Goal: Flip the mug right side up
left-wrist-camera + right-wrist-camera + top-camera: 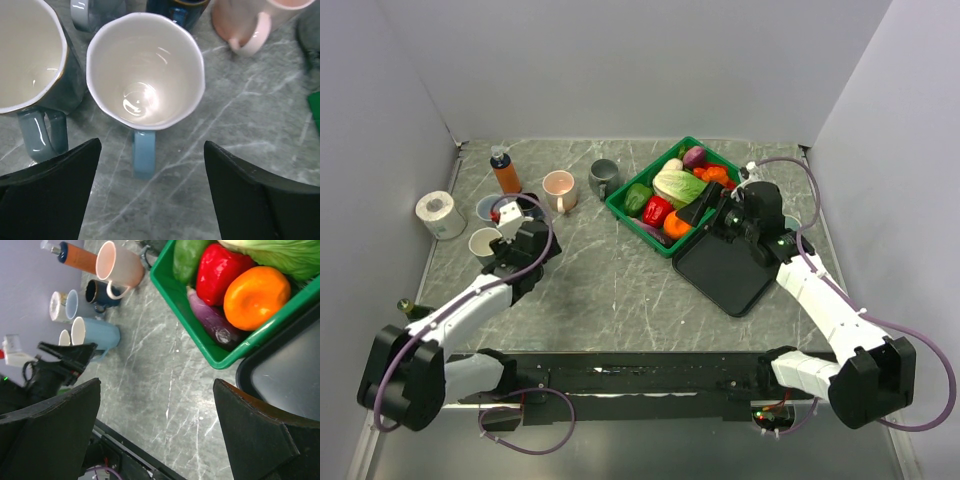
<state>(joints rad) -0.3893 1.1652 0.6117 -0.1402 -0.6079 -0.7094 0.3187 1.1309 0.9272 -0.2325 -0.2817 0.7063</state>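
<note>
Mug upright on the tabletop; left end effector above it, fingers apart.
The pale blue mug [145, 75] stands mouth up at the left of the tabletop [250, 130], its white inside showing. Its handle points back between the spread fingers of the left end effector [150, 150], with no contact seen. A grey-blue mug [30, 60] sits just beside it and a pink mug [245, 25] stands beyond. The right end effector [156, 390] is also spread and holds nothing, above the tabletop near the green crate [172, 297] and black tray [285, 385].
</note>
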